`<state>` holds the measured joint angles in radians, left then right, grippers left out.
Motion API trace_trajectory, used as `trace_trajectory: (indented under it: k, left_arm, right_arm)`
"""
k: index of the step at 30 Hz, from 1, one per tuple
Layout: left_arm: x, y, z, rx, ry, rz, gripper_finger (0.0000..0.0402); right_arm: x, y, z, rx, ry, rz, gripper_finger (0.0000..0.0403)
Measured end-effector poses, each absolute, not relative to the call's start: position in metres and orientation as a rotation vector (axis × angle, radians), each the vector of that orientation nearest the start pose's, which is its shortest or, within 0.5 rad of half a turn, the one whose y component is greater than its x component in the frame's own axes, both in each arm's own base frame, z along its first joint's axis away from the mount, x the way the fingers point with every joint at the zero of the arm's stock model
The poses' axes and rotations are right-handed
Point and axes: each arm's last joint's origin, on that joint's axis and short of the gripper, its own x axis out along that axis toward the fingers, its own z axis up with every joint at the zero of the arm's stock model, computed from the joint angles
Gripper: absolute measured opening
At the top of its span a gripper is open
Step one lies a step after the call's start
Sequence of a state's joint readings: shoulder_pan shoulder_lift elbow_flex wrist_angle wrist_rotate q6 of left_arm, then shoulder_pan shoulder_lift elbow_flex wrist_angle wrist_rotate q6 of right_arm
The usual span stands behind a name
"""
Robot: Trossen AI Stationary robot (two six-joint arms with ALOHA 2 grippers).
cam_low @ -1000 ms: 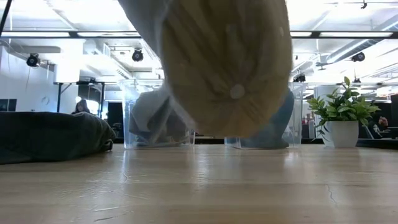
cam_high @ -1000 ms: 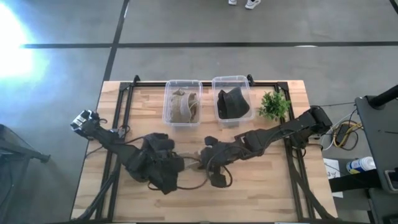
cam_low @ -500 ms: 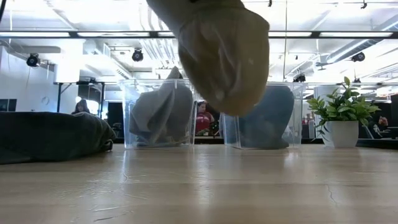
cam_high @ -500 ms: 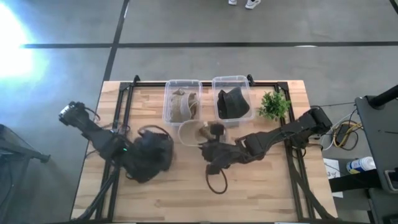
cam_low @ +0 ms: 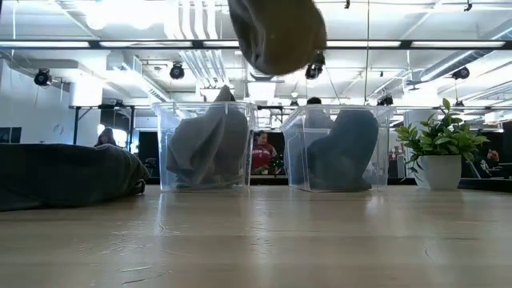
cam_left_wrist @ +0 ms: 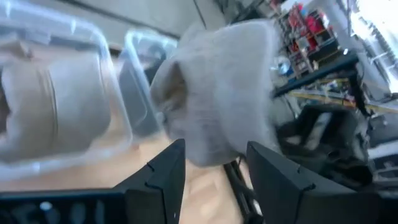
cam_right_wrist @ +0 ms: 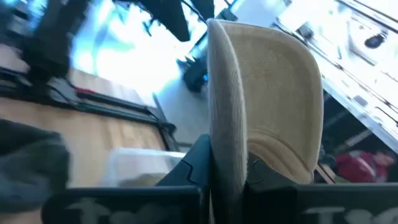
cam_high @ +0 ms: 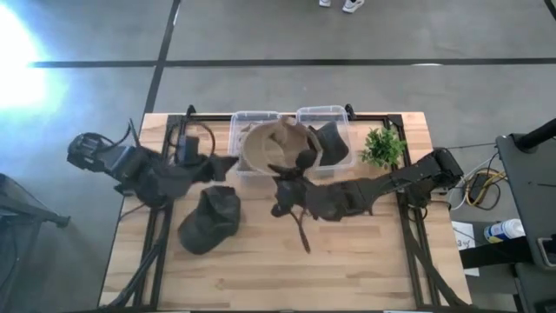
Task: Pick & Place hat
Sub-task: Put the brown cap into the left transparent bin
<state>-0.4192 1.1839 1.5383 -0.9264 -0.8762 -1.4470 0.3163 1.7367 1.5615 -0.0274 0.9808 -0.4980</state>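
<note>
My right tool (cam_high: pixel 300 163) grips the tan hat (cam_high: pixel 280 146), hiding the left bin (cam_high: pixel 248 119) at the bench's (cam_high: pixel 365 261) twelve o'clock; my left tool (cam_left_wrist: pixel 211 168) is released.

Robotics lab/open workshop, polished concrete floor (cam_high: pixel 261 35), exposed ceiling w/ strip lights (cam_low: pixel 416 44), shelving, wooden bench (cam_high: pixel 365 261).

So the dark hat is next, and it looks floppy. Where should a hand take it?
The crumpled dark fabric hat lies slumped on the wooden table with nothing beside it. Probably come straight down and pinch a raised fold near its upper edge; flat fabric gives no grip.
</note>
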Motion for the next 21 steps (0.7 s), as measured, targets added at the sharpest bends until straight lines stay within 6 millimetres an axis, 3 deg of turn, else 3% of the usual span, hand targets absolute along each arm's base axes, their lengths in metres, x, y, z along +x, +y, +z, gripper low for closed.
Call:
trace_trajectory:
  k: [5, 10, 21]
  left_arm:
    - [0.191, -0.046, 0.455, -1.023, 0.007, 0.700, 0.0163]
    - [0.203, -0.036, 0.456, -1.009, 0.013, 0.692, 0.0163]
    - [0.237, -0.025, 0.441, -0.995, 0.110, 0.702, 0.0163]
  right_arm:
    - [0.389, 0.084, 0.361, -0.636, 0.367, -0.634, 0.0013]
    - [0.391, 0.082, 0.361, -0.716, 0.389, -0.590, 0.0013]
    - [0.393, 0.076, 0.360, -0.735, 0.392, -0.556, 0.0013]
